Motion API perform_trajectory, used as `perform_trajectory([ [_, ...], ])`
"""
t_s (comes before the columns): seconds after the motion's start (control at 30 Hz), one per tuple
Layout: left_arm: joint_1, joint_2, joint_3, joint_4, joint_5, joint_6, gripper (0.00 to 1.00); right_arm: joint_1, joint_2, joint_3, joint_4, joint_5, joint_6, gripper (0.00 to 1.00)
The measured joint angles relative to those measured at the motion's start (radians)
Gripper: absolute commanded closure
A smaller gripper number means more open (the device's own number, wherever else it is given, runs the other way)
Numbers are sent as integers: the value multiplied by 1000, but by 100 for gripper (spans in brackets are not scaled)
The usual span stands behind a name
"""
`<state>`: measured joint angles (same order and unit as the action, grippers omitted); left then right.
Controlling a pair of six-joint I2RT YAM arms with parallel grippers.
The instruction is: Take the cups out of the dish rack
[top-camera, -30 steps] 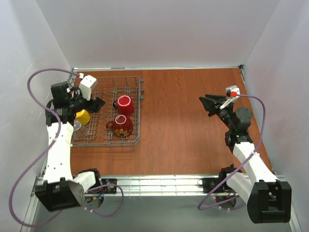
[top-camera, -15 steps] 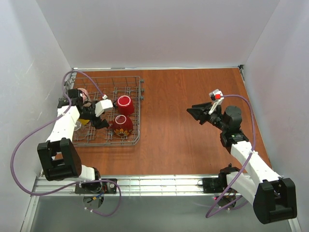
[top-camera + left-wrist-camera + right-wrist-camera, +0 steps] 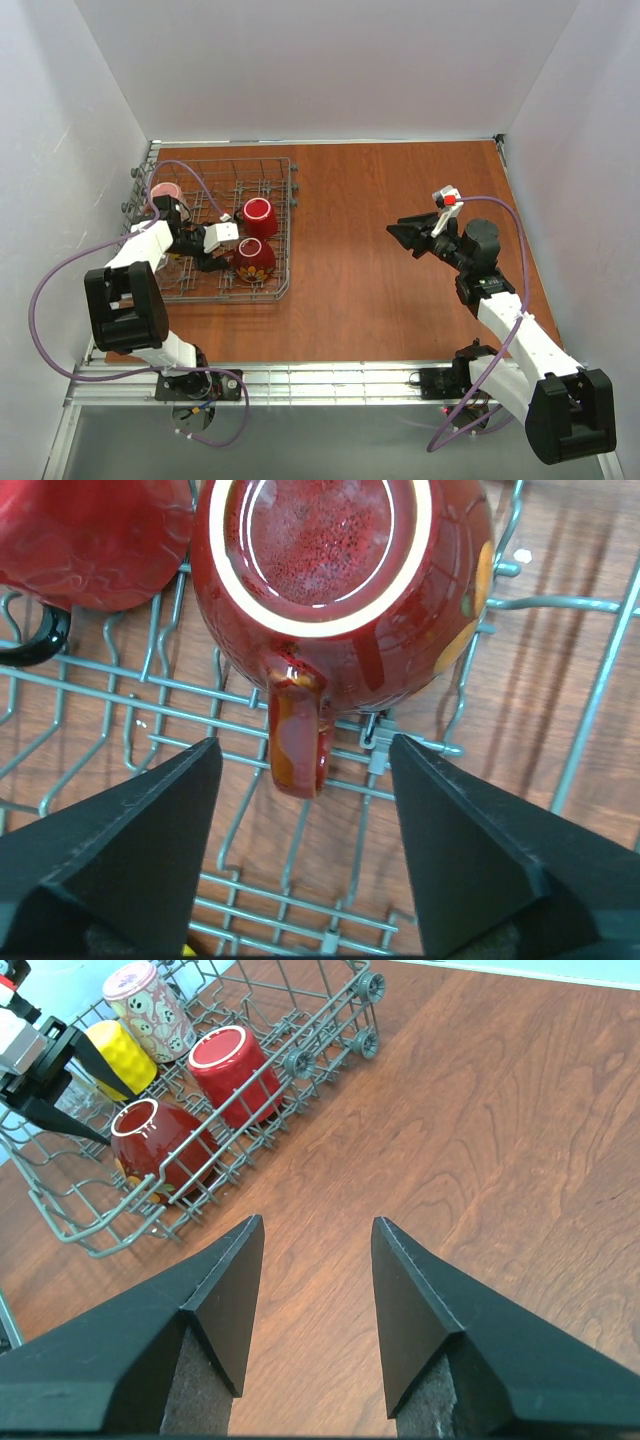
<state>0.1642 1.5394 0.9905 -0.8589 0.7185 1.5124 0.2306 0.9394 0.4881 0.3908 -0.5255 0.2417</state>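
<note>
The grey wire dish rack stands at the table's left. In it lie a plain red mug, a dark red floral mug and a pink mug. The yellow mug shows in the right wrist view. The glass tumbler is hard to make out. My left gripper is open inside the rack, with its fingers on either side of the floral mug's handle and not touching it. My right gripper is open and empty above bare table, well to the right of the rack.
The rack's upright tines and wires lie close under and around the left fingers. The plain red mug lies just beside the floral one. White walls close in the table on three sides.
My left arm has swung down from the rack's far left into the rack, bringing its open gripper up to the floral mug's handle. The right gripper shifted a little left, then held still.
</note>
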Motion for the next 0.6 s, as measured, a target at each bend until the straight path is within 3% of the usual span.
perform_trajectory([
  [0.17, 0, 48, 0, 2, -5, 39, 42, 1, 0, 0, 0, 8, -3, 59],
  [0.6, 0, 82, -3, -1, -16, 72, 72, 2, 13, 0, -1, 23, -6, 59],
])
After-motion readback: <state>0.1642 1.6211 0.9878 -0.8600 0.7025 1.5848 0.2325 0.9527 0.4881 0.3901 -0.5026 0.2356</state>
